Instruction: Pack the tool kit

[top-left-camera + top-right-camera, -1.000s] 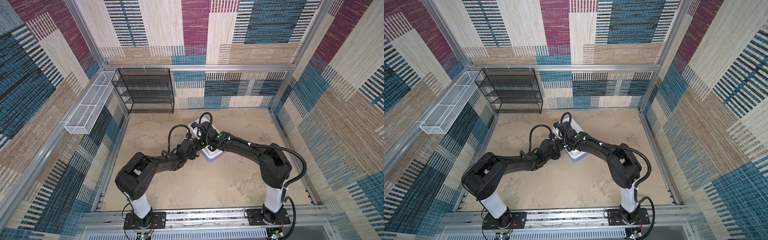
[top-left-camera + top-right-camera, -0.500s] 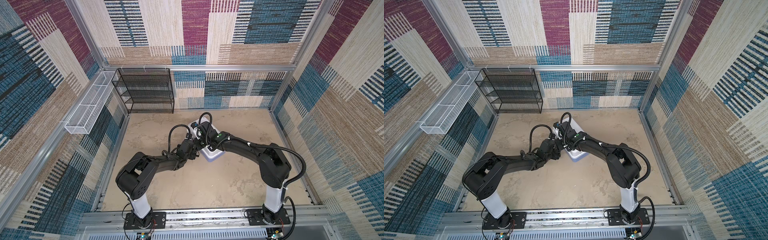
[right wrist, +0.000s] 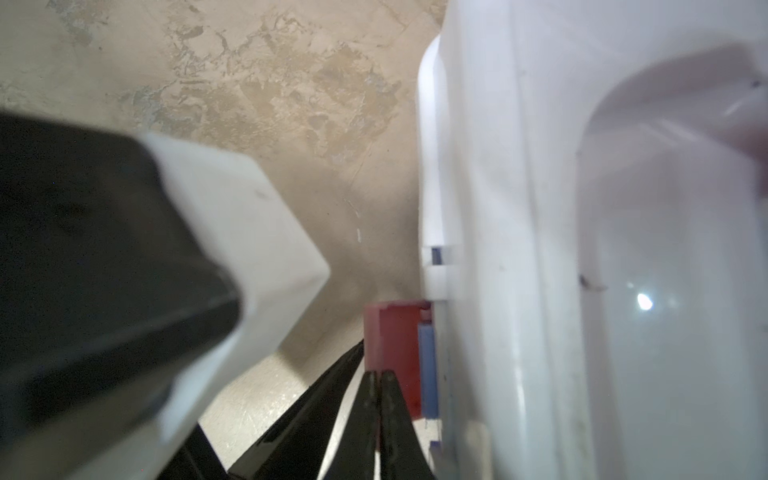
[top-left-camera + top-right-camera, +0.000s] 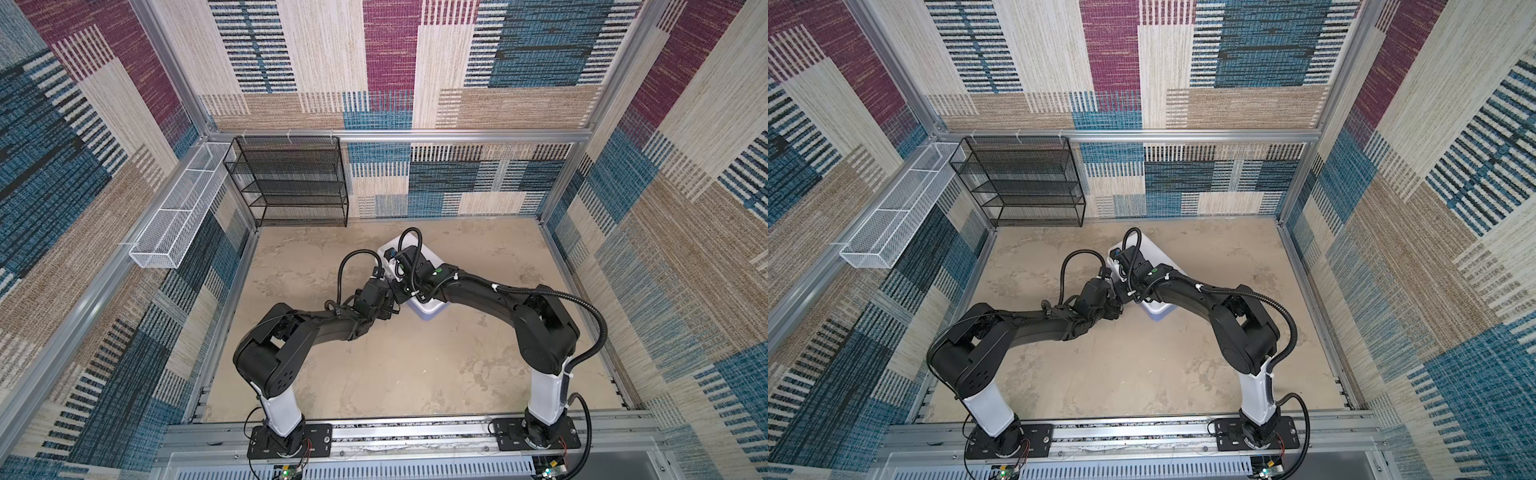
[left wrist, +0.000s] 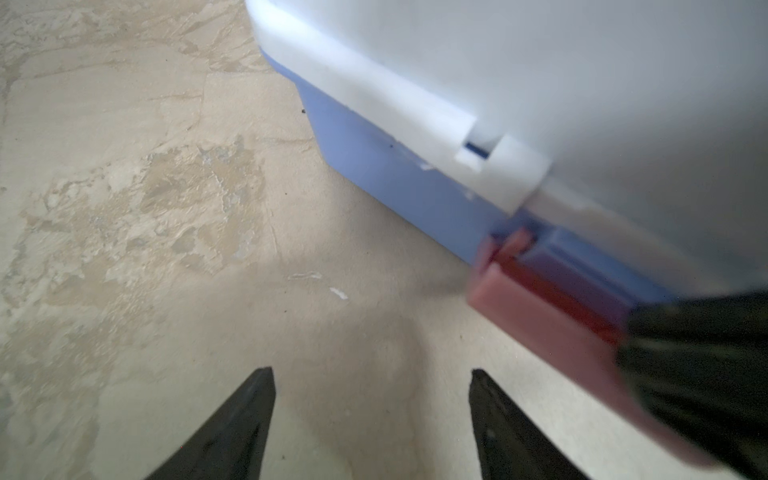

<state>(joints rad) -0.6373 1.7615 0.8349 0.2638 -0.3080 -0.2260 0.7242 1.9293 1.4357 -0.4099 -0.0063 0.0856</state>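
Jaws well apart and empty, the left gripper (image 5: 372,376) hangs low over the tan table (image 5: 145,208), just beside the front of the tool kit (image 5: 415,183). The right gripper (image 3: 379,378) has its jaws pressed together with nothing between them, tips against the pink latch (image 3: 390,336) on the kit's front wall. The kit sits near the middle of the table, a little toward the back, white lid (image 5: 540,62) down on the blue base (image 5: 395,174). In both top views the arms cover most of it. A black rack (image 4: 291,183) and white basket (image 4: 174,220) are close together at back left.
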